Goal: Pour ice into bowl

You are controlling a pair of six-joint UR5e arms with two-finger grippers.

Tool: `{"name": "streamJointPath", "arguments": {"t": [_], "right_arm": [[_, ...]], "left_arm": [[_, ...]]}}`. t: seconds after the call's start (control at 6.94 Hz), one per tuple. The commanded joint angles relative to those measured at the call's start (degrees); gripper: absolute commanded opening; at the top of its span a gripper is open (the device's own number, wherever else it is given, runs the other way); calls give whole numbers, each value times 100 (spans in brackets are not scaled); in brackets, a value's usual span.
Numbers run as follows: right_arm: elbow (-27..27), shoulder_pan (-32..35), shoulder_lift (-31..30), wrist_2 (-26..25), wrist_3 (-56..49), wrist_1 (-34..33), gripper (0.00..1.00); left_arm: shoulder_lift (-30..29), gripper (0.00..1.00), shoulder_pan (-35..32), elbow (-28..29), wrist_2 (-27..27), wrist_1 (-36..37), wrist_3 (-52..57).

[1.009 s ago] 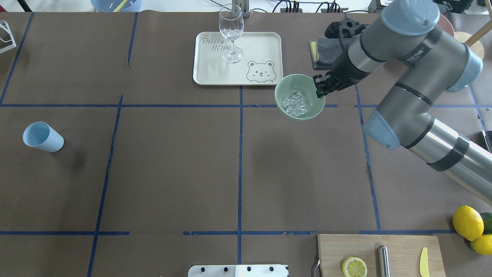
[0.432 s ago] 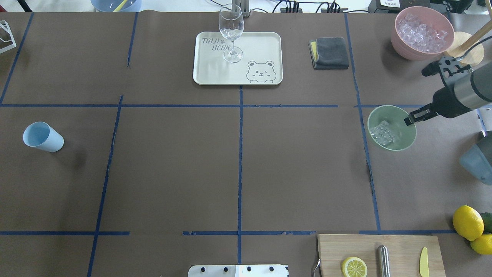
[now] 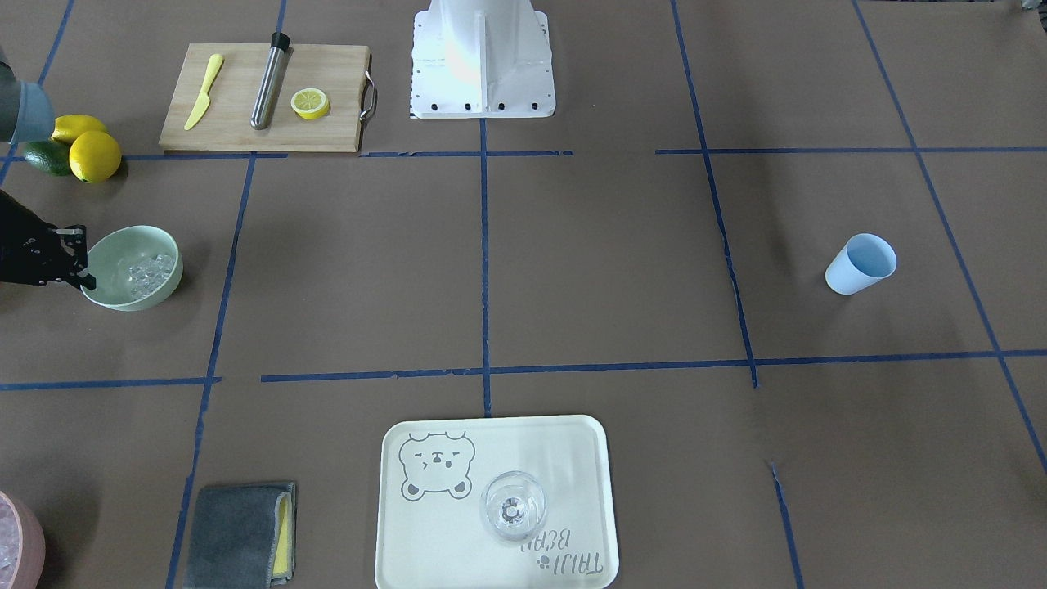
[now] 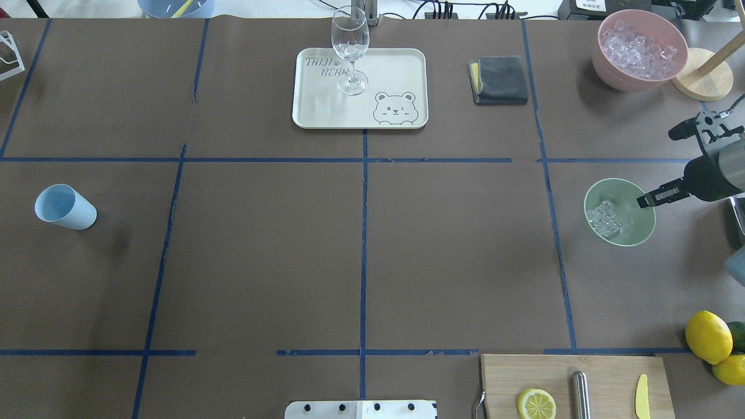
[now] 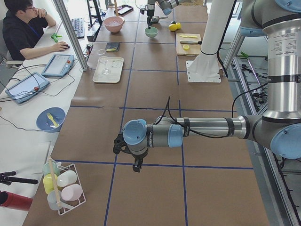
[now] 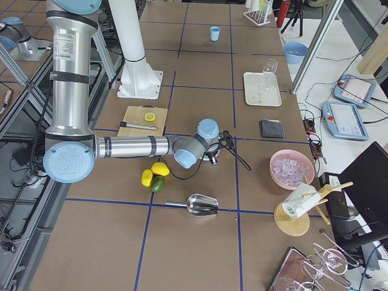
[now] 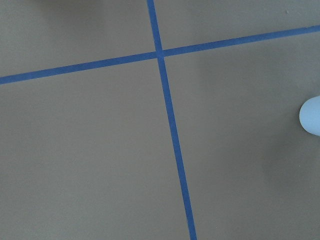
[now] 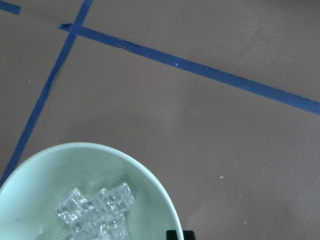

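Note:
The pale mint-green bowl [image 4: 633, 226] is at the table's right side, with a small heap of clear ice [image 4: 604, 217] in it. My right gripper [image 4: 647, 201] is shut on the bowl's rim on the side toward the table's right end. In the front-facing view the bowl [image 3: 123, 301], the ice [image 3: 149, 272] and the right gripper [image 3: 80, 267] are at the left edge. The right wrist view shows the bowl [image 8: 45, 175] and ice [image 8: 95, 210] at bottom left. I cannot tell whether the bowl rests on the table. My left gripper [image 5: 134, 162] shows only in the exterior left view; it is empty, but I cannot tell whether it is open or closed.
A pink container of ice [image 4: 639, 51] stands at the back right. A grey cloth [image 4: 499, 80], a tray [image 4: 396, 70] with a wine glass [image 4: 350, 49], a blue cup [image 4: 64, 208], a cutting board [image 4: 605, 378] and lemons [image 4: 709, 336] are around. A metal scoop [image 6: 200, 205] lies on the table toward the right end.
My right gripper has carried the bowl with ice from beside the tray rightwards and toward the robot, to the table's right side. The pink container is now uncovered.

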Motion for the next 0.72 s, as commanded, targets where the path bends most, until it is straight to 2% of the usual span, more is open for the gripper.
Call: {"name": "streamJointPath", "arguments": {"t": [0.0, 0.14, 0.43, 0.58], "right_arm": [[-191, -8, 73, 54, 13, 265, 20], [-156, -8, 143, 46, 13, 282, 99], [-69, 428, 205, 186, 4, 20, 100], [123, 745, 197, 187, -40, -443, 100]], "left_arm": [[0, 100, 0, 0, 0, -9, 9], [-9, 100, 0, 0, 0, -9, 9], [0, 100, 0, 0, 0, -9, 9], [-9, 100, 0, -9, 9, -9, 26]]}}
